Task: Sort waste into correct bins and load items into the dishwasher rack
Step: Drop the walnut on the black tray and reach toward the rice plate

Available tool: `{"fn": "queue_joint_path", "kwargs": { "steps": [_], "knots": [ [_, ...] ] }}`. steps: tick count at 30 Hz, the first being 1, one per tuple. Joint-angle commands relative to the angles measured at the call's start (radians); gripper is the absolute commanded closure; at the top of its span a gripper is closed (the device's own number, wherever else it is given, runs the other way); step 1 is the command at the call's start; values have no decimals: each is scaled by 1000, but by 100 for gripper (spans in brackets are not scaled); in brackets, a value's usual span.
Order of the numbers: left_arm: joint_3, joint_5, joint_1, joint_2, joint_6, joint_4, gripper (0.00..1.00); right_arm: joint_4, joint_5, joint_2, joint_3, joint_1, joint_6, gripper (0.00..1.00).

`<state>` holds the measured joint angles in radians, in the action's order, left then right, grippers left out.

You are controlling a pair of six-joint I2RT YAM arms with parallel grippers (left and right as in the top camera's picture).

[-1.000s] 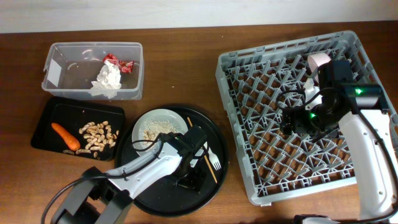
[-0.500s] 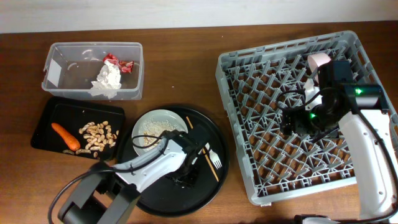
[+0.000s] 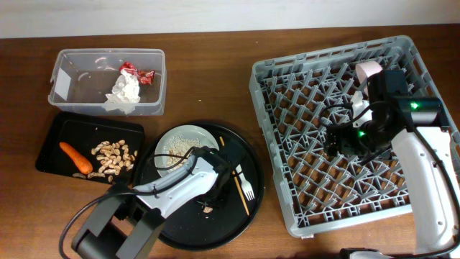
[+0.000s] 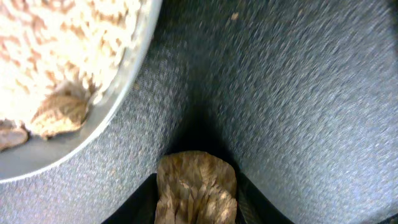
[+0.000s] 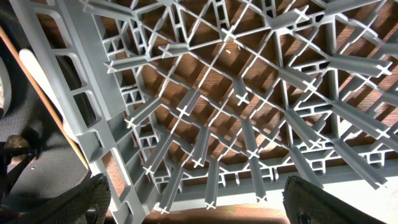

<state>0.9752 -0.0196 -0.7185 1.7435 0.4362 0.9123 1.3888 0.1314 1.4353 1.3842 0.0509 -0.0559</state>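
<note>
My left gripper (image 3: 205,204) is low over the large round black tray and shut on a small brown lump (image 4: 196,193), which shows between its fingers (image 4: 196,208). Just beside it is the pale round plate (image 3: 162,144) holding white rice (image 4: 56,43) and a few beige scraps. A white fork (image 3: 245,186) and a wooden chopstick (image 3: 233,180) lie on the same tray to the right. My right gripper (image 3: 336,140) hangs open and empty above the grey dishwasher rack (image 3: 256,80); its fingers (image 5: 193,199) are spread wide. A pink bowl (image 3: 369,70) stands in the rack's far corner.
The clear tub (image 3: 65,86) at the back left holds a red wrapper (image 3: 136,73) and a white napkin (image 3: 123,92). The shallow black tray (image 3: 50,147) holds an orange carrot (image 3: 75,157) and beige scraps (image 3: 113,155). The round black tray (image 3: 187,234) sits left of the rack.
My left gripper has slid across the round tray toward the plate, and the brown lump now shows at its fingertips. The right arm has not moved.
</note>
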Motion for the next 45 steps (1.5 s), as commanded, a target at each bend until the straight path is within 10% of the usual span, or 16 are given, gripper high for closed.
{"fn": "queue_joint_path", "kwargs": {
  "steps": [1, 8, 14, 22, 24, 26, 29, 34, 42, 45],
  "knots": [
    [92, -18, 6, 0, 4, 84, 84, 3, -9, -8, 0, 2, 0, 7],
    [271, -187, 343, -127, -39, 180, 88, 4, -10, -8, 0, 2, 0, 8],
    [271, -187, 853, -126, -41, -64, 89, 11, -10, -8, 0, 2, 0, 7],
    [271, -187, 1070, 41, -49, -285, 78, 11, -10, -8, 0, 2, 0, 7],
    [271, -187, 1073, 54, -98, -322, 68, 11, -10, -8, 0, 2, 0, 7],
    [271, -187, 1073, 53, -124, -329, 29, 12, -10, -8, 0, 2, 0, 7],
    [272, -186, 1073, 13, -124, -309, 1, 16, -10, -8, 0, 2, 0, 7],
    [271, -106, 963, -171, -123, -146, 1, 19, -10, -8, 0, 2, 0, 7],
    [269, -82, 325, -153, -124, 84, 2, 22, -10, -8, 0, 2, 0, 2],
    [269, -82, 150, -64, -124, 39, 25, 22, -9, -8, 0, 2, 0, 2]
  ]
}}
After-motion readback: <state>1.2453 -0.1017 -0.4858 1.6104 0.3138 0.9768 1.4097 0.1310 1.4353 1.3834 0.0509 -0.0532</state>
